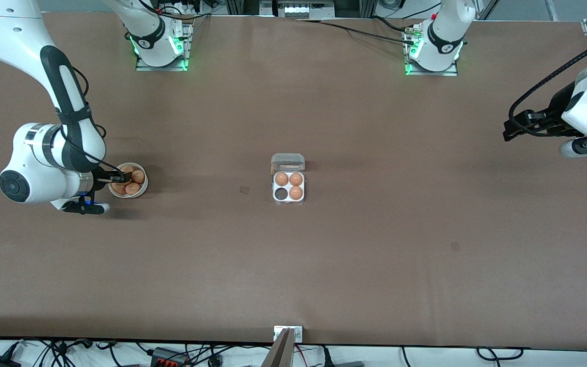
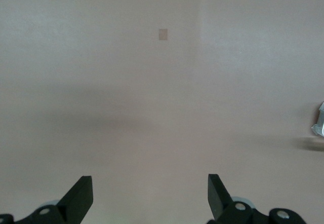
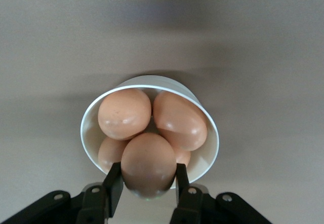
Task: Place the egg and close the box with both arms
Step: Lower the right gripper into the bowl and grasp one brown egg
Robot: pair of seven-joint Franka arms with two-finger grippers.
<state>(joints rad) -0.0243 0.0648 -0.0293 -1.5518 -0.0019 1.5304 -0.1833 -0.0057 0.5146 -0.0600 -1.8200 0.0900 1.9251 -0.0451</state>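
Egg [image 3: 148, 164] in right gripper [image 3: 147, 191] over bowl [image 3: 207, 117]

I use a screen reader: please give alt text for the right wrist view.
The right gripper grips a brown egg between its fingers, over a round white bowl of more eggs on the brown table.

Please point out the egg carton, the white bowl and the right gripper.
egg carton [image 1: 288, 195]: front view, white tray.
white bowl [image 3: 202, 110]: right wrist view, rim.
right gripper [image 3: 148, 179]: right wrist view, between its fingertips, which grip an egg.
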